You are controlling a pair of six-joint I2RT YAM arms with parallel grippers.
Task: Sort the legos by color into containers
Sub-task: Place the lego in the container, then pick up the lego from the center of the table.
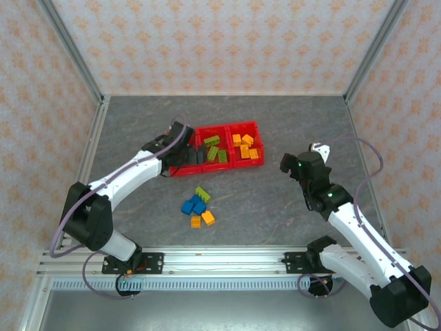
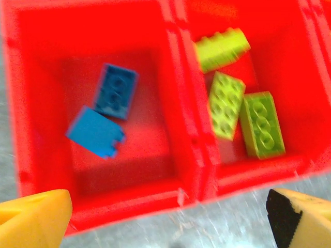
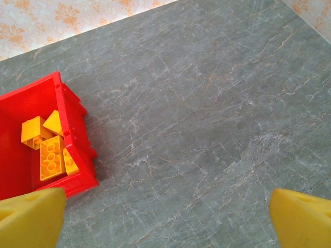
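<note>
Table top [image 1: 275, 117]: grey and stone-veined with a matte finish, reaching from the 6 o'clock edge to the walls at 12 o'clock.
Walls [image 1: 220, 41]: cream paper with a repeating orange flower print, standing at 9, 12 and 3 o'clock.
Corner posts [image 1: 72, 48]: bare metal, rising from the far corners at 11 and 1 o'clock.
Rail [image 1: 220, 261]: silver slotted bar across the 6 o'clock edge.
Toothed strip [image 1: 220, 283]: pale, just beside the rail on its 6 o'clock side.
</note>
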